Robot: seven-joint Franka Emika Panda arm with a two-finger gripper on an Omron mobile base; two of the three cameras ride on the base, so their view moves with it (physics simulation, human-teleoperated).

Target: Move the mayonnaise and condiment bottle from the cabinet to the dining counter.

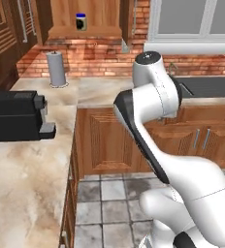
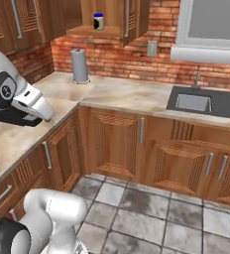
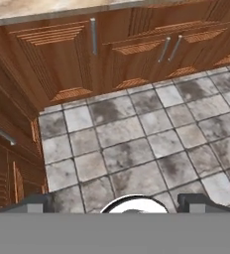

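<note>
End effector (image 3: 119, 201), fingers spread wide and empty, aimed down at the floor tiles (image 3: 137, 144); mayonnaise (image 2: 98, 21) stands upright in the cabinet (image 2: 107, 15), far above and beyond it.

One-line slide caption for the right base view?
Mayonnaise jar waits in the open wall cabinet above a paper towel roll and sink; arm folded low.
</note>
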